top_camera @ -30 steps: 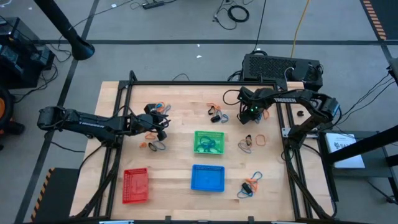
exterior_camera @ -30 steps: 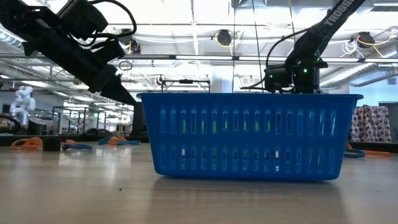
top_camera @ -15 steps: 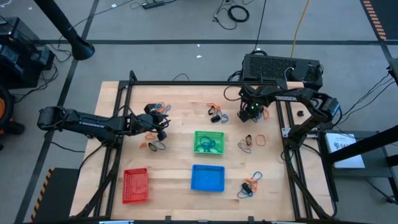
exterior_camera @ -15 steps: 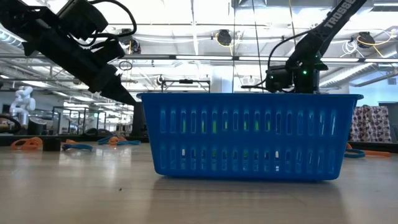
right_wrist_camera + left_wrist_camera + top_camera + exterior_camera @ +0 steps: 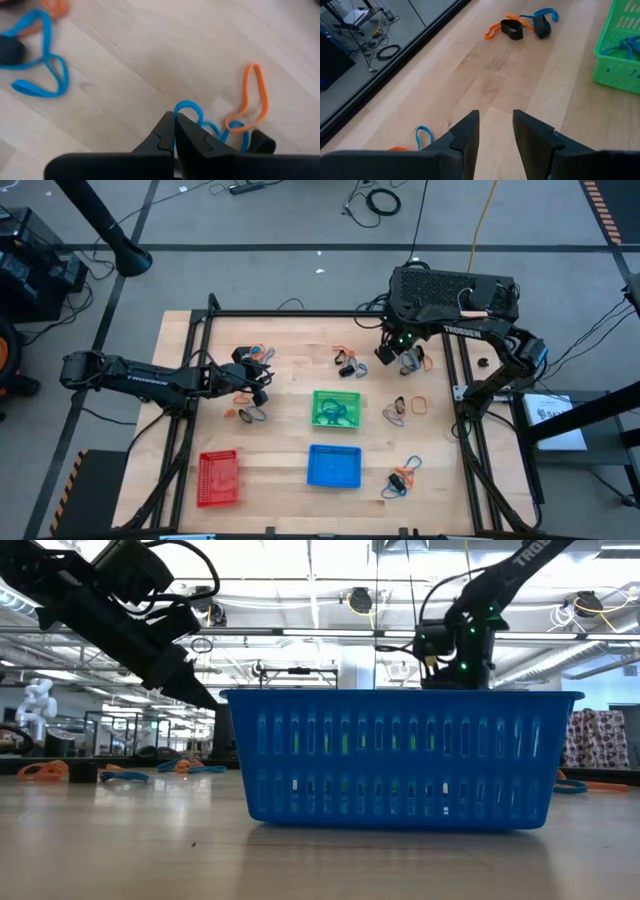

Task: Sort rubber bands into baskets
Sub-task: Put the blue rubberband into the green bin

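My right gripper (image 5: 176,125) hangs over the table's far right part (image 5: 392,350), shut on a blue rubber band (image 5: 189,108). An orange band (image 5: 255,100) and a black one (image 5: 262,142) lie right beside that blue band. My left gripper (image 5: 496,131) stands open and holds nothing; it is above the table's left half (image 5: 262,385), near a cluster of bands (image 5: 247,414). The green basket (image 5: 336,408) holds blue bands. The blue basket (image 5: 334,466) and the red basket (image 5: 218,477) stand nearer the front edge. My right gripper pinches the blue rubber band between its two fingertips, which point down from above. A short loop of the band (image 5: 187,106) sticks out past the tips, and the rest (image 5: 216,131) trails off toward the orange band. I cannot tell whether the band is clear of the table.
More bands lie in clusters at the far left (image 5: 252,356), far middle (image 5: 347,361), right (image 5: 405,408) and front right (image 5: 402,477). A black frame (image 5: 300,314) borders the table. A black box (image 5: 452,290) sits behind the far right corner.
My right gripper has risen above the table and shifted a little toward the table's left edge.
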Tool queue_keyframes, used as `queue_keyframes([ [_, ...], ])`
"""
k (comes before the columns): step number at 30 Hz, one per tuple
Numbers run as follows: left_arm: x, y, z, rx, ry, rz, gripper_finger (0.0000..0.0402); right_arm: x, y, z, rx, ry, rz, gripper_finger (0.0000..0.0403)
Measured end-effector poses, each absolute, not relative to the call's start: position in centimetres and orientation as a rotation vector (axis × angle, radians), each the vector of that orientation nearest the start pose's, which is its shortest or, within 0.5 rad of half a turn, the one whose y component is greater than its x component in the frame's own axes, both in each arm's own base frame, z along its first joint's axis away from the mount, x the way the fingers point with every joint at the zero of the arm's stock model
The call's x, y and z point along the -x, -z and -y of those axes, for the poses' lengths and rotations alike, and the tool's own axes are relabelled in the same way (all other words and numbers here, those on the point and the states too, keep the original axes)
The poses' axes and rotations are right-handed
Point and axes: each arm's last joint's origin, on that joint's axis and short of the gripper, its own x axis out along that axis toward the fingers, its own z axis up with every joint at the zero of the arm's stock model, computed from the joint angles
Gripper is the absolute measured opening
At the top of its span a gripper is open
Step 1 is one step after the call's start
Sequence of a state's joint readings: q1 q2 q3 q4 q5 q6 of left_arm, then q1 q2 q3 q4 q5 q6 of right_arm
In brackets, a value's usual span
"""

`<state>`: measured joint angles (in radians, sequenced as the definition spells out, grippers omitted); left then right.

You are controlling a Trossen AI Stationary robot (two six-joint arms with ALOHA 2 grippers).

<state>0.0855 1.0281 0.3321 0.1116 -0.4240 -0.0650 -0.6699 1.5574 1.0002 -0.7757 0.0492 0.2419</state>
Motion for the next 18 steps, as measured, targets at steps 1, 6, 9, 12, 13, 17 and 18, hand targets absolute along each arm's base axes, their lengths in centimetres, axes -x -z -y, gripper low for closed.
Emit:
queue_keyframes([
  [1, -18.7, -16.7, -2.8, -0.038, -0.513, -0.566, 0.0127, -22.0, -19.7, 17.4, -0.614, 0.760, -1.212, 0.0001],
  [6, -18.7, -16.7, -2.8, -0.038, -0.513, -0.566, 0.0127, -23.9, -20.0, 16.3, -0.663, 0.608, -1.105, 0.0001],
  [9, -18.7, -16.7, -2.8, -0.037, -0.513, -0.566, 0.0127, -25.6, -20.3, 15.0, -0.637, 0.544, -1.034, 0.0000],
  [12, -18.7, -16.7, -2.8, -0.037, -0.513, -0.566, 0.0127, -27.4, -20.7, 13.0, -0.613, 0.440, -0.978, 0.0000],
  [13, -18.7, -16.7, -2.8, -0.037, -0.514, -0.566, 0.0127, -27.9, -20.8, 12.2, -0.607, 0.403, -0.968, 0.0000],
  [17, -18.7, -16.7, -2.8, -0.037, -0.514, -0.565, 0.0127, -29.7, -21.1, 9.0, -0.572, 0.283, -0.931, 0.0000],
  [18, -18.7, -16.7, -2.8, -0.037, -0.514, -0.565, 0.0127, -30.0, -21.2, 8.3, -0.562, 0.259, -0.919, 0.0000],
])
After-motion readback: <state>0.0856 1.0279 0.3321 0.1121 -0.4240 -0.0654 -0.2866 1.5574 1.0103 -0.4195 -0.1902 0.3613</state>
